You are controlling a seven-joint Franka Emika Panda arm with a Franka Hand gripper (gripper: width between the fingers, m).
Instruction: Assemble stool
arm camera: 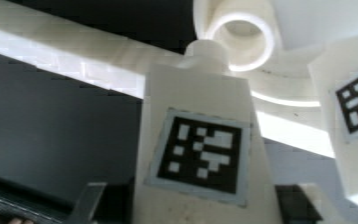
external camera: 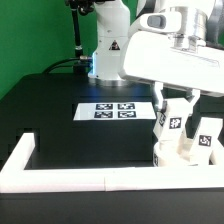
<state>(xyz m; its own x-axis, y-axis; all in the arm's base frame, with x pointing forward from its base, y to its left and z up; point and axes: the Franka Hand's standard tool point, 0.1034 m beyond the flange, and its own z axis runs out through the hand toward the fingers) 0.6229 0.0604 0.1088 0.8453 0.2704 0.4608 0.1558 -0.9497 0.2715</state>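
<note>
Gripping one of the white leg blocks [external camera: 172, 122] at the lower right of the exterior frame, the jaws are shut on it, and the wrist view shows the block [arm camera: 202, 150] standing tall between the two dark fingers [arm camera: 297, 198], its marker tag facing the camera. Beneath and behind it sits the round seat [external camera: 180, 152], pressed close to the border wall [external camera: 90, 178], with another leg block [external camera: 205, 140] upright just beside the held one. The marker board [external camera: 115, 110] lies apart at mid-frame on the black tabletop [external camera: 50, 110]. My worry is the crowding: the held leg could knock its neighbour, or go into the seat's hole [arm camera: 243, 30] crooked and jam or cross-thread.
</note>
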